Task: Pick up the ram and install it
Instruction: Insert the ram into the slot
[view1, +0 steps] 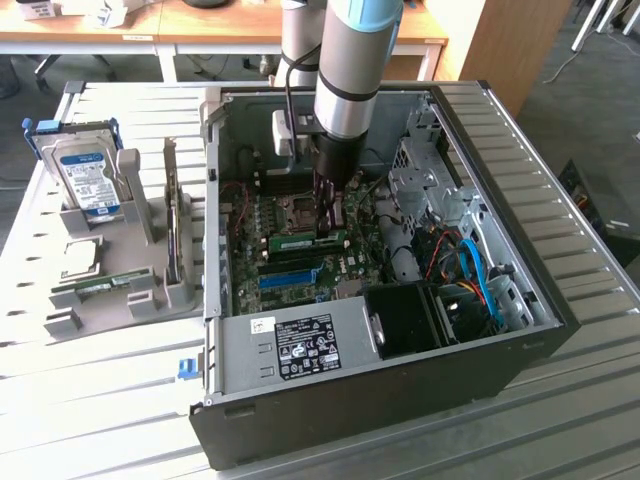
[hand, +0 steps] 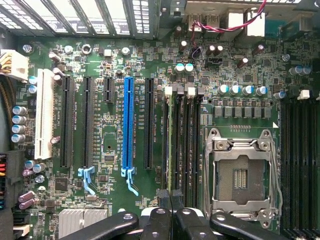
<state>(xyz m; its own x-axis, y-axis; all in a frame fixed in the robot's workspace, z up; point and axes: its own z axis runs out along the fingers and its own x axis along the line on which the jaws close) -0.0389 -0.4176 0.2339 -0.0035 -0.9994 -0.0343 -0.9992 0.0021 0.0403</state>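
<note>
- Exterior view: an open computer case (view1: 390, 400) holds a green motherboard (view1: 262, 262), a grey power supply (view1: 300, 345) with a black-and-white label, a black boxy part (view1: 405, 318) and blue cables (view1: 482, 282).
- On the exterior view's left, a grey holder (view1: 140, 280) carries an upright hard drive (view1: 85, 172) with a blue-white label, a square silver chip (view1: 80, 256), a green strip (view1: 100, 287) lying low in a groove, and an upright card (view1: 175, 215).
- The ram (view1: 300, 241) is inside the case, set on edge across the motherboard – slim, green, with a pale label.
- The gripper (view1: 327, 228) reaches down to one end of the ram, jaws clenched; I cannot tell whether it pinches the stick or only touches it.
- The case sits on a slatted metal table (view1: 560, 400); wooden desks (view1: 200, 25) stand behind.
- Wrist view: the gripper (hand: 171, 200) has its fingers pressed together over a bank of black memory slots (hand: 182, 140), beside an empty processor socket (hand: 240, 175) – a blue slot (hand: 128, 125) and a white slot (hand: 46, 115) lie further off.
</note>
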